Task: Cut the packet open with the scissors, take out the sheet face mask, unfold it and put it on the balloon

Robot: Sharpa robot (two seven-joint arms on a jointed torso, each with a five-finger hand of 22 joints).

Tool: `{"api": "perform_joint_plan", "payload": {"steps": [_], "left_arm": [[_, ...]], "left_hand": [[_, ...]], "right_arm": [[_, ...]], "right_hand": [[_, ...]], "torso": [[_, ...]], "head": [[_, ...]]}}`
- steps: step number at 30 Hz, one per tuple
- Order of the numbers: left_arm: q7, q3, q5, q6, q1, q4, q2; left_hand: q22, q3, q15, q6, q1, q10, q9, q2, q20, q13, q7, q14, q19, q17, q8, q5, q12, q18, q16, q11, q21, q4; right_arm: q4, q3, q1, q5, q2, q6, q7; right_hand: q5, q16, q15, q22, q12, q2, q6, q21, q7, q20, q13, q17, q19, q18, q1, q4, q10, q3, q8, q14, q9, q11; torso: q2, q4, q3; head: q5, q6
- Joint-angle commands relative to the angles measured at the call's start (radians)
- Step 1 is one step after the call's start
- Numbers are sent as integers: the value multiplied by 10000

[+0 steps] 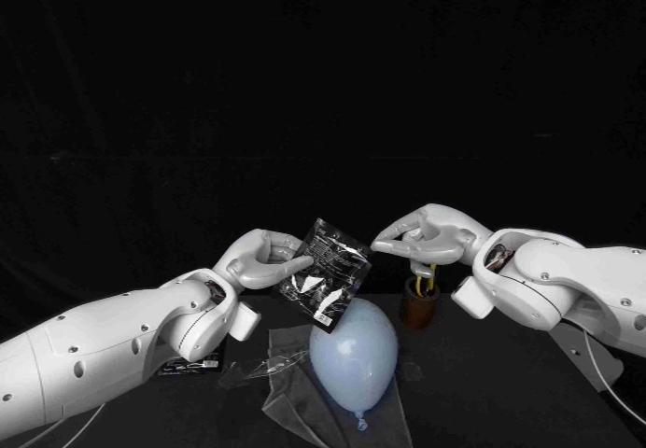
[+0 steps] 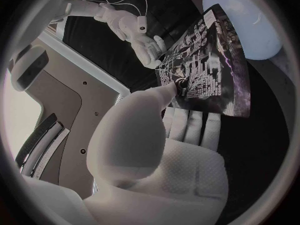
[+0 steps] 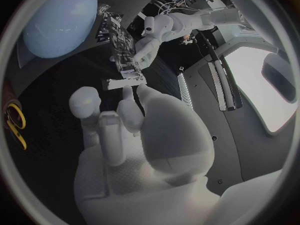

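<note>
Head view: camera set high, facing down and forward over the desk. Mid-range; both arms enter from the lower corners.

Left wrist view: fisheye behind the left hand, very near. It faces along the palm toward the packet, with the balloon beyond.

Right wrist view: fisheye behind the right hand, equally near, facing across to the opposite arm.

Overlap: all three views share the packet and the balloon. Each wrist view also shows the other hand.
</note>
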Motion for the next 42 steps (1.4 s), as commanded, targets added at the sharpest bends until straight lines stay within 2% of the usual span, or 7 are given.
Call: {"api": "perform_joint_plan", "payload": {"steps": [1,6,11,19,26,37,42], "left_arm": [[302,14,-492,-29,7,45,0],[322,14,-567,-28,6,85,-22],[335,14,-631,-14,6,143,-53],[337,14,-712,30,6,207,-93],[332,14,-761,53,6,246,-123],[319,14,-821,60,6,304,-133],[313,14,-827,47,6,298,-138]], "left_hand": [[17,5,-21,105,32,-24,278,104,-12,15,2,41,58,13,41,31,35,111,56,-40,32,-78],[18,7,-21,105,33,-32,277,103,-13,19,1,37,58,16,40,32,42,112,57,-39,34,-86],[18,7,-21,105,33,-32,277,103,-13,19,1,37,58,16,40,32,42,112,57,-39,34,-86],[20,8,-21,106,34,-38,277,104,-13,23,1,35,57,19,38,32,49,112,58,-39,36,-92],[22,9,-21,107,34,-45,276,105,-13,27,2,32,58,22,37,32,56,113,60,-39,38,-98],[23,10,-21,108,34,-50,276,105,-14,30,2,30,58,24,37,32,63,114,61,-39,40,-104],[23,10,-21,108,34,-50,276,105,-14,30,2,30,58,24,37,32,63,114,61,-39,40,-104]], "right_arm": [[-54,7,30,-468,159,668,-1104],[-233,7,51,-802,444,583,-1596],[-329,6,55,-1072,683,478,-1872],[-319,6,54,-1270,735,148,-1988],[-382,6,43,-1067,852,279,-1996],[-425,6,15,-938,1023,498,-1950],[-415,6,12,-939,1028,644,-1932]], "right_hand": [[-26,34,-138,230,3689,-30,103,325,-5,2,4624,2601,163,-173,-165,53,1498,58,-58,1178,-6,-395],[-42,34,-136,429,3689,-69,127,625,-7,0,4624,2601,303,-224,-243,84,1498,83,-89,1178,-9,-390],[-60,34,-115,534,3689,-172,94,763,25,11,4624,2601,342,-244,-381,156,1498,49,-156,1178,-25,-363],[-47,34,-82,572,3689,-231,81,784,56,38,4624,2601,305,-242,-526,265,1498,13,-212,1178,-35,-330],[-148,34,-62,613,3689,-229,124,811,65,63,4624,2601,269,-239,-706,422,1498,-56,-232,1178,-27,-315],[-147,34,-70,633,3689,-112,229,817,33,67,4624,2601,240,-232,-746,464,1498,-39,-201,1178,-2,-337],[-157,34,-90,663,3689,-153,299,851,-5,60,4624,2601,240,-234,-674,394,1498,-45,-176,1178,19,-366]], "torso": [[23,8,3],[11,-3,-7],[7,1,7],[0,-9,-1],[5,0,7],[1,8,-1],[-1,-4,3]], "head": [[-23,-32],[-51,-84],[-63,-117],[-63,-145],[-60,-167],[-67,-213],[-59,-216]]}}
